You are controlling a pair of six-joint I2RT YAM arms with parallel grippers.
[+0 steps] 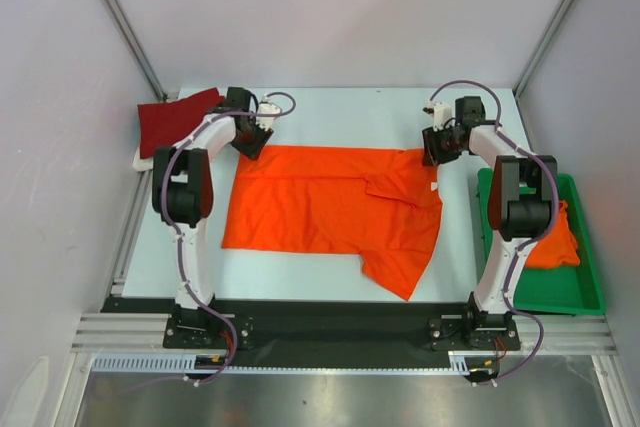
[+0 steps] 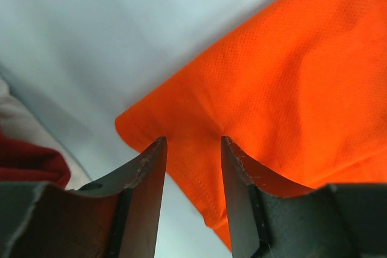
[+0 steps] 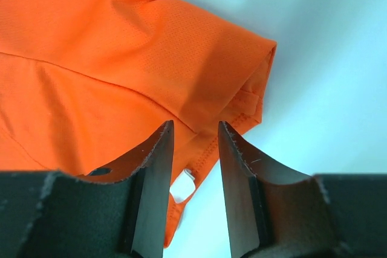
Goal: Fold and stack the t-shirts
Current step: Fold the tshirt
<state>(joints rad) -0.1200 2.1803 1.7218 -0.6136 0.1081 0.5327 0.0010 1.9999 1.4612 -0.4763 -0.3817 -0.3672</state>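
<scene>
Both half-open, empty, left pincer [image 2: 192,140] and right pincer [image 3: 195,124] over orange t-shirt [image 1: 320,202] corners

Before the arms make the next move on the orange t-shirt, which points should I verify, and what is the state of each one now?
1. Left hand open, fingers apart over the orange t-shirt corner: ok.
2. Right hand open, over a sleeve end: ok.
3. Shirt lying flat: not ok, its right part is doubled over and creased.
4. Folded dark red t-shirt apart from the spread shirt: ok.
5. Second orange t-shirt inside the green bin: ok.
6. Fingers touching the cloth: cannot tell.
</scene>
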